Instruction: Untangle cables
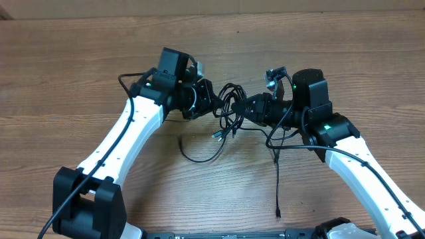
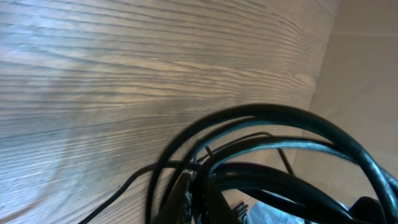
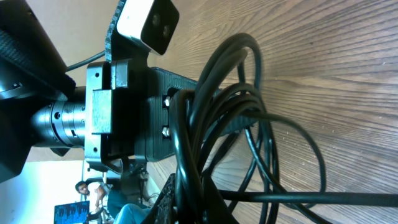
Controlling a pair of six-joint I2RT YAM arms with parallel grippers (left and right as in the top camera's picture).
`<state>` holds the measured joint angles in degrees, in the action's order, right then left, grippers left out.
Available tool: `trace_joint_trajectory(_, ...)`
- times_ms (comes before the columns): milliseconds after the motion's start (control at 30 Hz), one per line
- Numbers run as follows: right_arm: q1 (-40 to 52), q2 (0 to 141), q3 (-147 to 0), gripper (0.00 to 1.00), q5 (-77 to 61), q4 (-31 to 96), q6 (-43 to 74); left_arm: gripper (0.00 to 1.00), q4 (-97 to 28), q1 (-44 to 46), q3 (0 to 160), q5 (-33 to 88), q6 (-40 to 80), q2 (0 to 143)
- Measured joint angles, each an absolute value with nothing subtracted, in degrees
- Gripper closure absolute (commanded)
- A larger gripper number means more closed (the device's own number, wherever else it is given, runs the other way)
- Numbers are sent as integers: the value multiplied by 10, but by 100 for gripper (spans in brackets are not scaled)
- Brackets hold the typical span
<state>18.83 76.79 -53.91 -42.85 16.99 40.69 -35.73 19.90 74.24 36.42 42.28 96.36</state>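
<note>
A tangle of thin black cables (image 1: pixel 229 109) hangs between my two grippers above the middle of the wooden table. My left gripper (image 1: pixel 211 101) is shut on the left side of the bundle; the loops take up the lower right of the left wrist view (image 2: pixel 267 149). My right gripper (image 1: pixel 243 109) is shut on the right side of the bundle, and in the right wrist view the cables (image 3: pixel 224 124) run between its fingers (image 3: pixel 205 199). One cord end curves down to the table (image 1: pixel 199 156). Another trails toward the front edge, ending in a small plug (image 1: pixel 278 212).
The wooden table (image 1: pixel 80 79) stretches all round. Both white arms reach in from the front corners, and the left arm's wrist camera (image 3: pixel 146 22) shows close behind the bundle. A pale wall or board (image 2: pixel 367 68) borders the table at the far side.
</note>
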Motion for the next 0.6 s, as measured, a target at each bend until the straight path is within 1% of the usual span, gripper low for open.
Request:
trace_joint_trajectory(133, 188, 768, -542, 96, -385, 220, 390, 96, -295, 181, 742, 405, 423, 966)
trace_joint_trajectory(267, 189, 768, -543, 96, -303, 294, 373, 96, -222, 128, 743, 494, 425, 966)
trace_joint_trajectory(333, 190, 768, -543, 96, -270, 312, 368, 96, -186, 100, 743, 550, 438, 966)
trace_joint_trajectory(467, 192, 769, -543, 96, -210, 341, 365, 96, -104, 42, 745, 639, 484, 966)
trace_joint_trajectory(600, 192, 769, -543, 96, -182, 340, 364, 95, 3, -12, 747, 693, 559, 966)
